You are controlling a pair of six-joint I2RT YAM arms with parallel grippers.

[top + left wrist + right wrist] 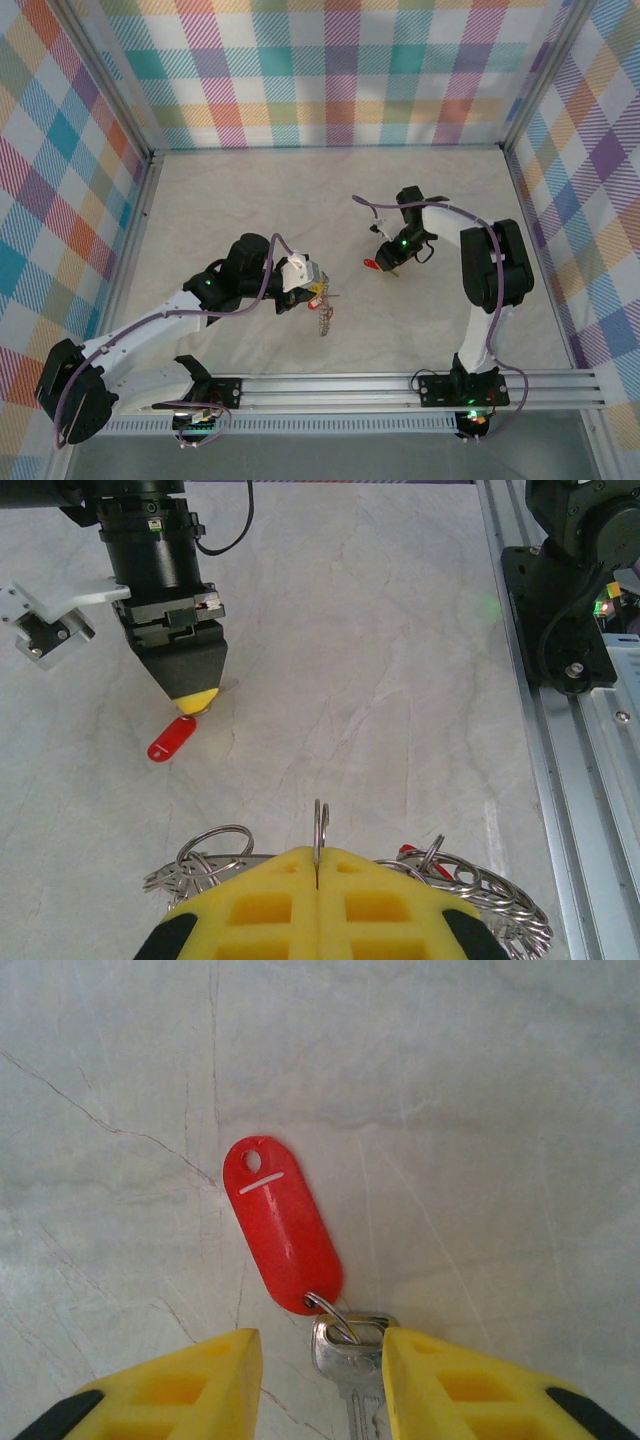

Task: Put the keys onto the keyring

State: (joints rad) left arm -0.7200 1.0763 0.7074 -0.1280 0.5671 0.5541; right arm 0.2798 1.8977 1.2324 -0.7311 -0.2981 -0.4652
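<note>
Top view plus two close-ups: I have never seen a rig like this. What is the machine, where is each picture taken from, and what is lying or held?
These are two robot arms bolted at the near edge of a table. The top view looks down from above and behind them; each close-up comes from a camera on one wrist, with that arm's yellow fingers at the bottom. The left fingers are shut on a big wire keyring carrying smaller rings. The right fingers stand open on either side of a key with a red tag, lying on the table.
</note>
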